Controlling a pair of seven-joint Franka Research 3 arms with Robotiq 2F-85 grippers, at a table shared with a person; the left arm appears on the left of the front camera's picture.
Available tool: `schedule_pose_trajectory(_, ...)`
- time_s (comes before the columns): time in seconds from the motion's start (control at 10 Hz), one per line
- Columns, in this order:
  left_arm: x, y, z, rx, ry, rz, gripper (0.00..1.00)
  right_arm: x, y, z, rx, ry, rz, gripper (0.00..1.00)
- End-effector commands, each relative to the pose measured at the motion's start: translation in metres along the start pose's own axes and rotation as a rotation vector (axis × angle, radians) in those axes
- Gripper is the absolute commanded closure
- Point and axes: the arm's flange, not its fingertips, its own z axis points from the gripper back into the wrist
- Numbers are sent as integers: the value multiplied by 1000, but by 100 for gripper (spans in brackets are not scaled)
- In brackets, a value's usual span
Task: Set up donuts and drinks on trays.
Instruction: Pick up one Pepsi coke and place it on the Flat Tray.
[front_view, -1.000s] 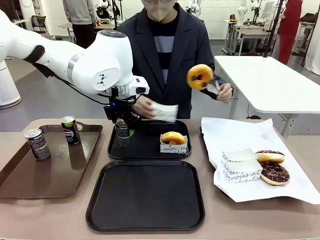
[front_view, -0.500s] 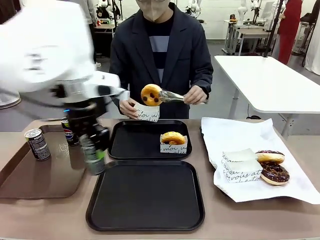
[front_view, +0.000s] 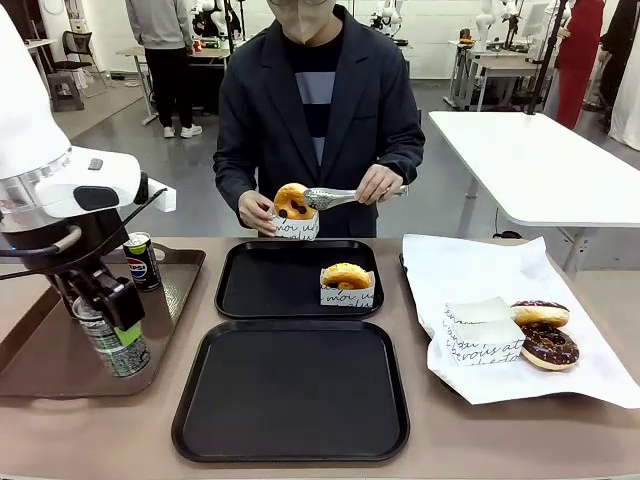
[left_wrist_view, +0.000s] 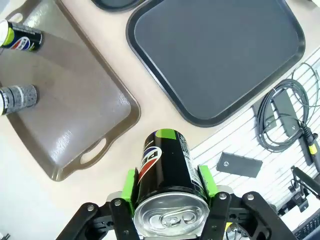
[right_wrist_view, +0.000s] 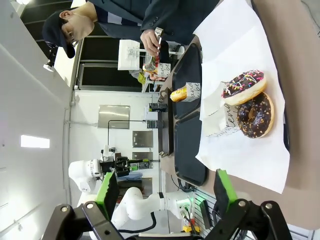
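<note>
- I read the left gripper as clamped on a Pepsi can, with a green pad on each side. The can stands upright left of the near black tray, at the right rim of the brown tray.
- The near black tray's floor is bare from rim to rim. A narrow strip of tabletop separates its left rim from the brown tray.
- Directly behind the near black tray, the far black tray carries one glazed donut in a sleeve near its right rim.
- Beyond both trays, a person's hand holds a sleeve, and tongs grip a donut at its mouth.
- I see the right gripper with its jaws spread and nothing between them.
- Two chocolate donuts lie on white paper right of the near black tray.
</note>
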Motion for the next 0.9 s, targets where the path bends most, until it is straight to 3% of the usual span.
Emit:
schedule_pose_trajectory(0.0,-6,1,3,-7,5,6,41,2,0,-1,26,-15,16,0)
schedule_pose_trajectory(0.8,-6,1,3,-7,5,6,41,2,0,-1,26,-15,16,0)
